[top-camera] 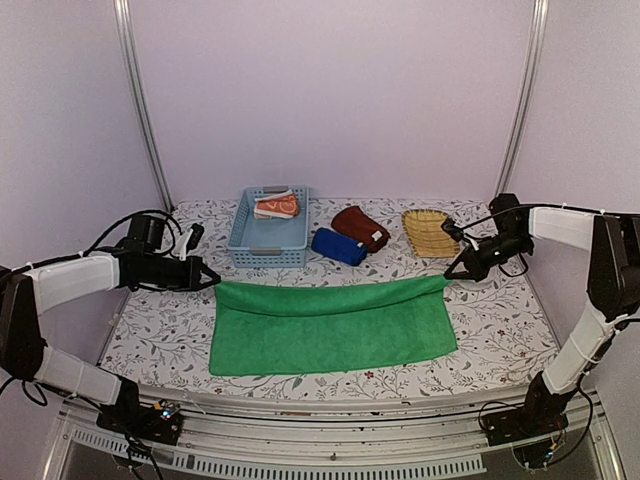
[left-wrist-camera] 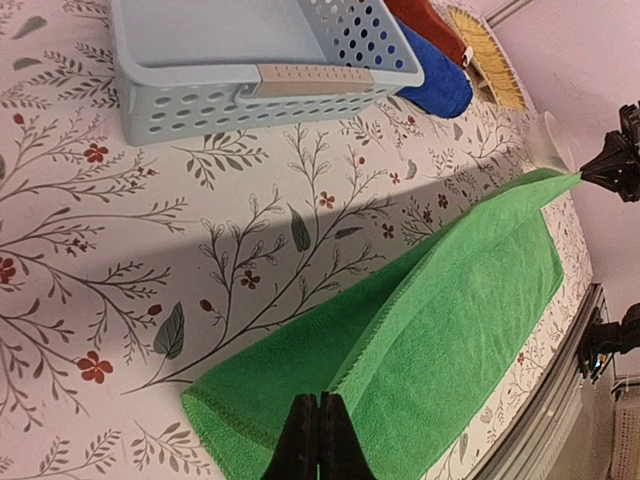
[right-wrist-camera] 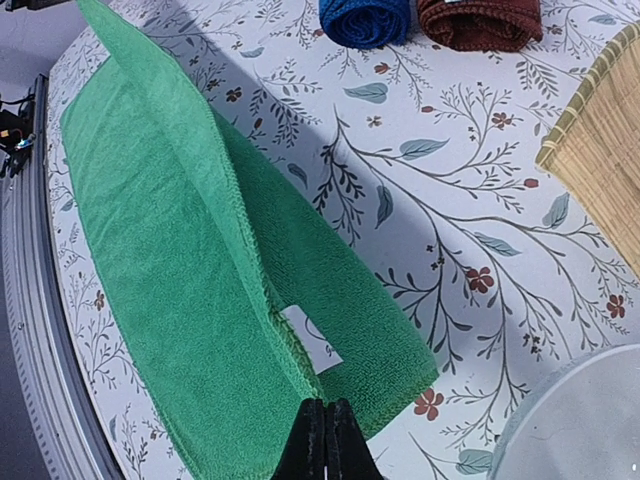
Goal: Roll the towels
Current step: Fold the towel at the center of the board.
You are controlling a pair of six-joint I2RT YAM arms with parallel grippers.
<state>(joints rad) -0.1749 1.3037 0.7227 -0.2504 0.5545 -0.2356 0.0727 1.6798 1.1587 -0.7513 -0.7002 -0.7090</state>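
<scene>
Tension across the green towel point(top-camera: 330, 325) is what this step depends on. The left gripper point(top-camera: 212, 283) is closed on its far left corner and the right gripper point(top-camera: 450, 277) is closed on its far right corner. The wrist views show each pair of fingers pinched tight on the cloth, left point(left-wrist-camera: 317, 440) and right point(right-wrist-camera: 325, 440).

Between them the far edge is raised off the table point(top-camera: 500, 310) as a taut ridge. The rest of the green towel lies flat towards the near edge, in the middle of the table. I read this as a fold or the first turn of a roll being set up.

To do it well, both corners should travel towards the near edge together and at one height. The pull should be just enough to stop the middle sagging. If one side leads, the edge will land skewed and the roll will come out cone-shaped. The cloth is soft and will slump once it goes slack.

The green towel's long axis runs left to right, parallel to the near table edge, with its short sides facing the arms.

Behind it, side by side, a blue towel point(top-camera: 338, 246) and a maroon towel point(top-camera: 360, 228) lie rolled. They sit between the basket point(top-camera: 268, 255), which holds an orange towel point(top-camera: 277, 206), and the tray point(top-camera: 428, 232).
</scene>
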